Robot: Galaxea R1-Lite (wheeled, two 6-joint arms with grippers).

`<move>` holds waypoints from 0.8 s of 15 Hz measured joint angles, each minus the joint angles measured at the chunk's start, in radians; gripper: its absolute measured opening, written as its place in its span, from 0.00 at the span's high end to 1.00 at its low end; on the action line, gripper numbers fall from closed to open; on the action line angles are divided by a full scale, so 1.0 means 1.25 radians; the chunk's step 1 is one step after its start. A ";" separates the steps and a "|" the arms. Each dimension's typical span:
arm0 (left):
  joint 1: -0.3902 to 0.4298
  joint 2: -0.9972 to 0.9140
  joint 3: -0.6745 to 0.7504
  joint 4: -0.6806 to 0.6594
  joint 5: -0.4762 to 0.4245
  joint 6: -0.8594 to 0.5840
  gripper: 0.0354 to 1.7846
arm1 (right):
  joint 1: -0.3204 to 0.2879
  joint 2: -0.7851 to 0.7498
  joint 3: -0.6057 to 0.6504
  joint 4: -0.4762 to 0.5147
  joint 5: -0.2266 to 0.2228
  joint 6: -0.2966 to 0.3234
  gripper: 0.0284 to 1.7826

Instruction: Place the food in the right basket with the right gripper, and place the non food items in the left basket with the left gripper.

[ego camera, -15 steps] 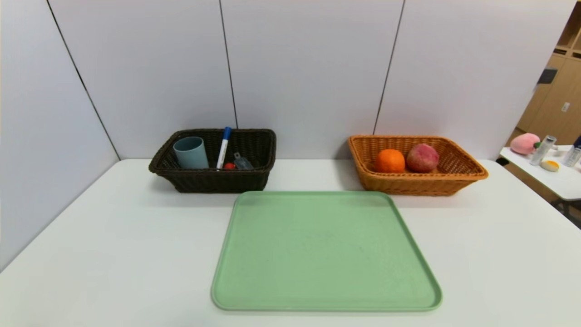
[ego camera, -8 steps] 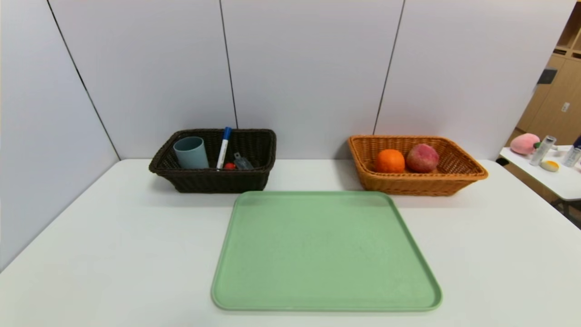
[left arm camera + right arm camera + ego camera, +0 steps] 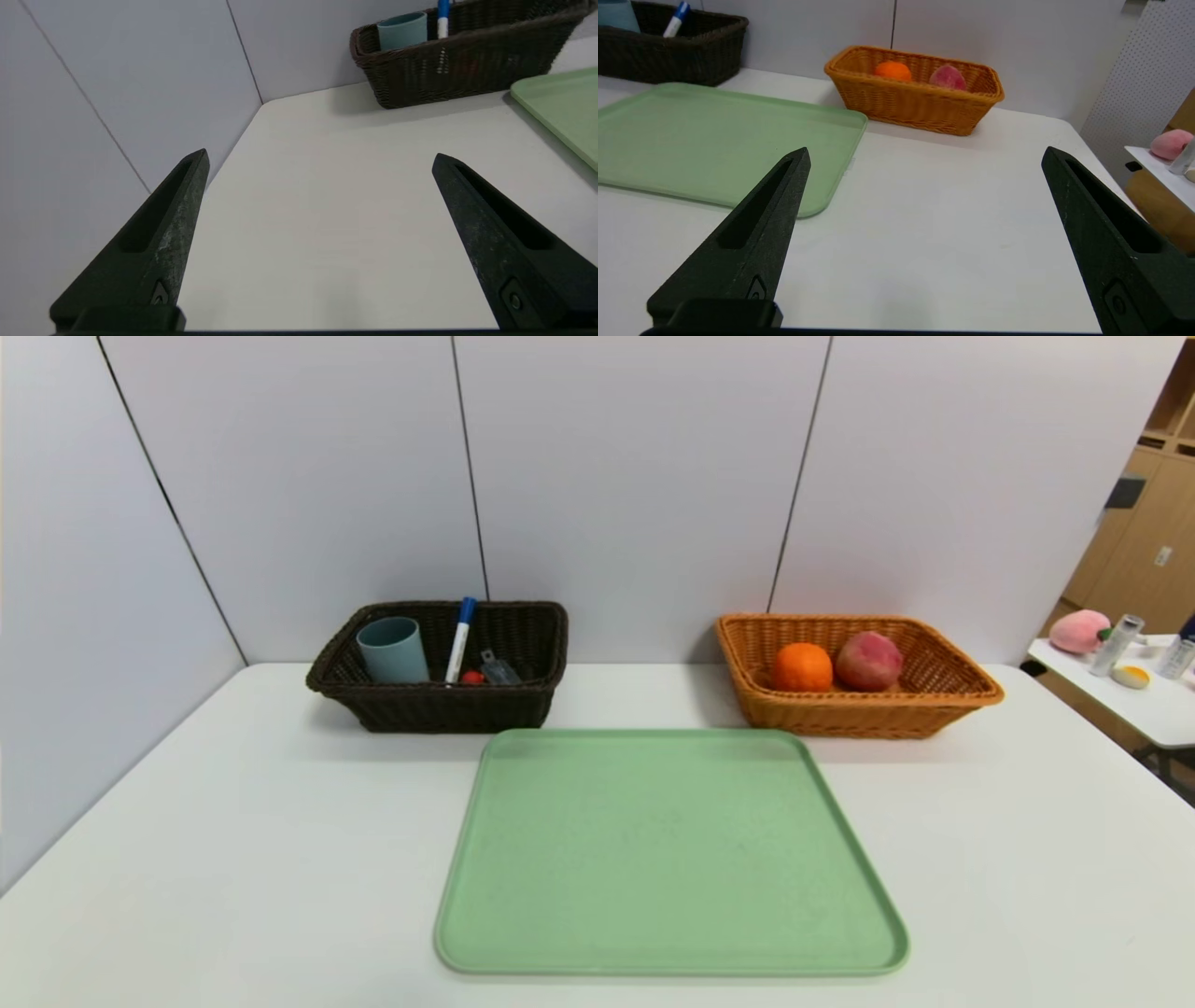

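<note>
I see no change across the head views: nothing shifts place, arrives or leaves between the earlier moments and this one. Neither arm enters that view at any point, but I can report motion of both arms from my end of the rig.

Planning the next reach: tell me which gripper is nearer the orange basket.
Right. The right gripper hovers well short of the orange basket; the left gripper faces the dark basket, across the table.
</note>
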 joint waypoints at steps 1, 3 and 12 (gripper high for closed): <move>0.000 0.000 0.005 0.014 -0.012 -0.001 0.06 | 0.000 0.000 0.029 -0.007 -0.001 -0.011 0.04; 0.000 0.000 0.009 0.049 -0.051 -0.005 0.06 | 0.001 0.000 0.080 -0.031 -0.003 -0.017 0.04; 0.000 0.000 0.010 0.148 -0.097 -0.141 0.06 | 0.001 0.000 0.139 -0.039 -0.085 0.115 0.04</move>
